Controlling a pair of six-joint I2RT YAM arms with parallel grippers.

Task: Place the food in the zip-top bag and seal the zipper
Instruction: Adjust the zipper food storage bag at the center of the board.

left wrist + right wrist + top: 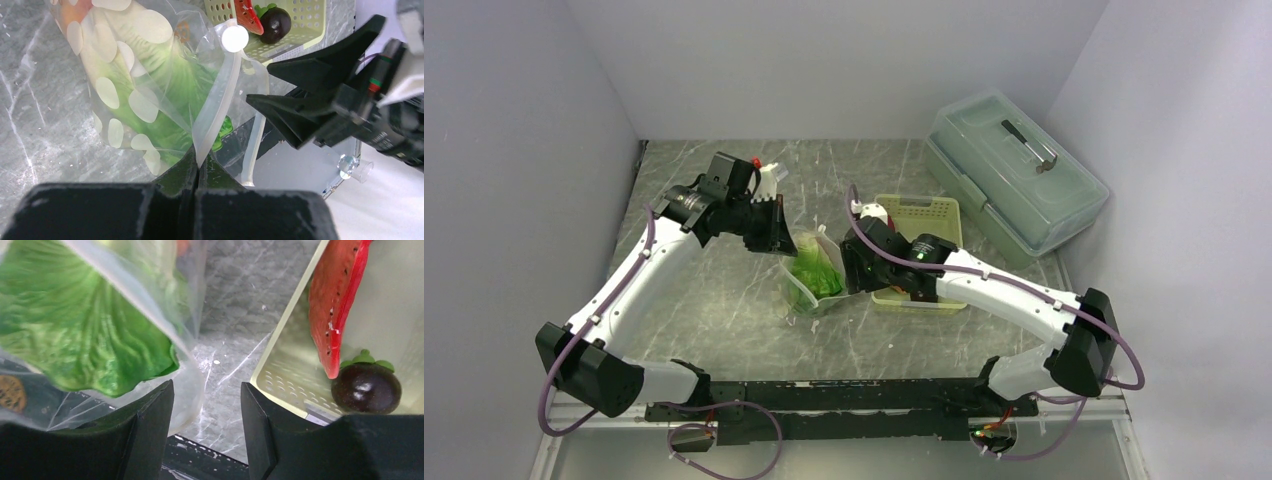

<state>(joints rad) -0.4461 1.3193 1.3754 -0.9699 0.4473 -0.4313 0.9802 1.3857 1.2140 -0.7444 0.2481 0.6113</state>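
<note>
On the marbled bench (714, 300), a translucent lidded box (1014, 180) is set at the far right, with a pale green basket (916, 208) near it. The zip-top bag (814, 280) is held up just left of the basket, its zipper (216, 107) pinched between the pressed-together fingers of the left end effector (198, 162). The right end effector (207, 390) is spread, seemingly touching the bag's side. Leafy lettuce (85, 325) is seen inside the bag. A red-orange long piece (332, 305) and a dark maroon ball (366, 388) are seen in the basket.

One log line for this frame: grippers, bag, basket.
left gripper: shut on zipper | right gripper: open | bag: lettuce inside | basket: red slice, maroon ball
</note>
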